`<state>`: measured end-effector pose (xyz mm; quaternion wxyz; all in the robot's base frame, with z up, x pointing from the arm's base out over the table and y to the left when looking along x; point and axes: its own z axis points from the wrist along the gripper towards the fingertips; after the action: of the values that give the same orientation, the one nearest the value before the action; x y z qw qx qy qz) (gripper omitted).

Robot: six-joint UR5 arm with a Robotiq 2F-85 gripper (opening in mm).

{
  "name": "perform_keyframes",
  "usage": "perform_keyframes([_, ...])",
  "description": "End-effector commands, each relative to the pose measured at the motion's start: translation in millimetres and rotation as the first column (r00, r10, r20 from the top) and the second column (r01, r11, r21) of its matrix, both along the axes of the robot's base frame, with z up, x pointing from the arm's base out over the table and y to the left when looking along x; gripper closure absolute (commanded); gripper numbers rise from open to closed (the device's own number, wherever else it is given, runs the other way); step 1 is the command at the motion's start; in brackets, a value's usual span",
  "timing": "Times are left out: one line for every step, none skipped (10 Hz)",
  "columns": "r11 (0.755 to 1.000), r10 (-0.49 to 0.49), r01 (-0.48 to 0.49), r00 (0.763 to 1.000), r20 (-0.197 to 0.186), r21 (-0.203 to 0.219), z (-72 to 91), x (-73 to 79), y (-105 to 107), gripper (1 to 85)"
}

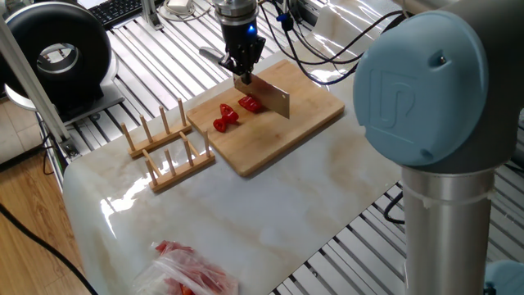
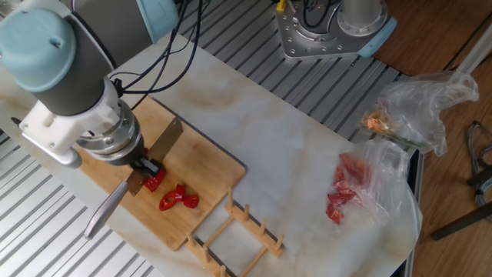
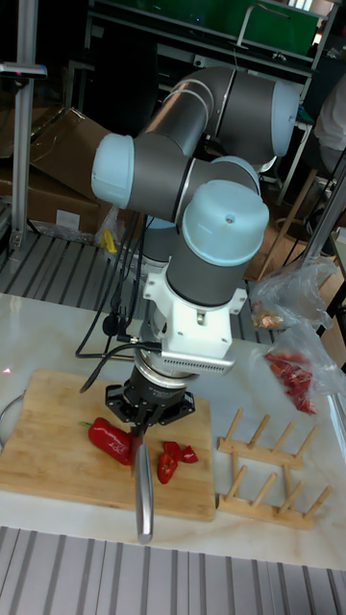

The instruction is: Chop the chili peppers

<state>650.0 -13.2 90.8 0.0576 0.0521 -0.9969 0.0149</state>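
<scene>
My gripper (image 1: 243, 74) is shut on a knife whose broad blade (image 1: 273, 97) stands edge-down over the bamboo cutting board (image 1: 274, 141). The metal handle (image 2: 103, 218) sticks out past the board's edge. Under the blade lies the larger part of the chili peppers (image 3: 111, 439), a glossy red body, also seen beside the blade (image 1: 249, 104). A few cut red chunks (image 1: 226, 117) (image 2: 178, 199) (image 3: 171, 459) lie just beside it on the board. Whether the blade touches the pepper I cannot tell.
A wooden dish rack (image 1: 164, 147) (image 2: 238, 235) sits right next to the board. A clear bag showing red (image 2: 344, 188) (image 1: 192, 270) lies further along the marble table. A second crumpled bag (image 2: 419, 100) and the arm's base (image 2: 330, 27) are at the table's edge.
</scene>
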Motion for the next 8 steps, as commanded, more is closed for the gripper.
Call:
perform_keyframes([1.0, -0.002, 0.003, 1.0, -0.007, 0.02, 4.3, -16.2, 1.0, 84.3])
perform_keyframes([1.0, 0.001, -0.001, 1.0, -0.003, 0.022, 1.2, -19.8, -0.6, 84.3])
perform_keyframes([1.0, 0.002, -0.003, 1.0, 0.008, 0.022, -3.4, -21.4, -2.8, 84.3])
perform_keyframes([1.0, 0.006, -0.006, 1.0, 0.012, 0.022, -6.0, -22.3, -4.0, 84.3])
perform_keyframes([1.0, 0.01, -0.011, 1.0, 0.015, 0.019, -7.9, -23.1, -5.2, 84.3])
perform_keyframes([1.0, 0.018, -0.018, 1.0, 0.02, 0.022, -10.6, -23.2, -5.2, 84.3])
perform_keyframes([1.0, 0.024, -0.025, 0.999, 0.029, 0.019, -14.7, -21.2, -5.3, 84.3])
perform_keyframes([1.0, 0.026, -0.027, 0.999, 0.033, 0.016, -18.3, -19.0, -5.9, 84.3])
